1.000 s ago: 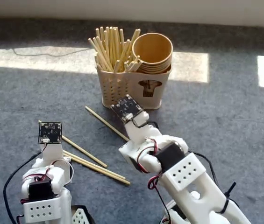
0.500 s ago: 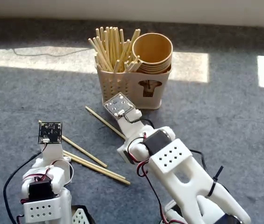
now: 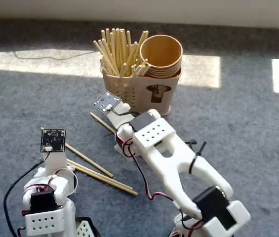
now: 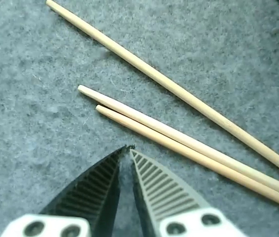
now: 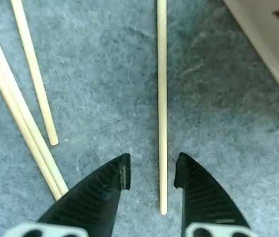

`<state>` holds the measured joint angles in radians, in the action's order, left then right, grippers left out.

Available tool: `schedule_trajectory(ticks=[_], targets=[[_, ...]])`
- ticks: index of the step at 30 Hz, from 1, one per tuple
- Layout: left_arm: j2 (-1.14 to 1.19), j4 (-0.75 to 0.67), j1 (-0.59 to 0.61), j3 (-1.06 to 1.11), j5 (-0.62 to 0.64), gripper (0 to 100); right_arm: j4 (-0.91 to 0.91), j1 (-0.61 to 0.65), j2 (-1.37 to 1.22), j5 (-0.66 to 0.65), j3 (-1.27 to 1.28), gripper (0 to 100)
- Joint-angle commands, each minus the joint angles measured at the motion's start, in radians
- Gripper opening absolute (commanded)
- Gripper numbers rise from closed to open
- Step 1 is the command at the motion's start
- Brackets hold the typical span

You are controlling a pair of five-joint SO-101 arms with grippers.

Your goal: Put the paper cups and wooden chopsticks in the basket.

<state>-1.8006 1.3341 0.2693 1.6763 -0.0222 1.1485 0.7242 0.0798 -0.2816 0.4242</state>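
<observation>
I am on the pick-up step for a loose chopstick (image 5: 162, 98) that lies on the carpet just in front of the basket (image 3: 139, 94). My right pincer (image 5: 151, 170) is spread, one jaw on either side of the stick near one end. The next move, as I judge it, is to lower, pinch, then lift toward the basket. My left pincer (image 4: 129, 148), pressed together, hangs farther from the basket.

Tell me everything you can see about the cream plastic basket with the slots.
The cream plastic basket stands upright on the grey carpet. Its walls have rows of slots, with a brown picture on the front. Inside, a bundle of wooden chopsticks stands beside stacked tan paper cups.
</observation>
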Motion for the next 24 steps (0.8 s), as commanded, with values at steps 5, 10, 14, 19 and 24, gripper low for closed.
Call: schedule_trajectory(ticks=[5,10,14,19,24], targets=[[0.013,-0.002,0.007,0.021,-0.005,0,-0.021,0.004,-0.209,-0.014,-0.232,15.6],[0.013,-0.002,0.007,0.021,-0.005,0,-0.076,0.004,-0.354,-0.015,-0.351,15.6],[0.013,-0.002,0.007,0.021,-0.005,0,-0.12,0.004,-0.433,-0.015,-0.372,15.6],[0.013,-0.002,0.007,0.021,-0.005,0,-0.124,0.001,-0.478,-0.015,-0.374,14.1],[0.013,-0.002,0.007,0.021,-0.005,0,-0.122,-0.002,-0.483,-0.015,-0.369,0.1]])
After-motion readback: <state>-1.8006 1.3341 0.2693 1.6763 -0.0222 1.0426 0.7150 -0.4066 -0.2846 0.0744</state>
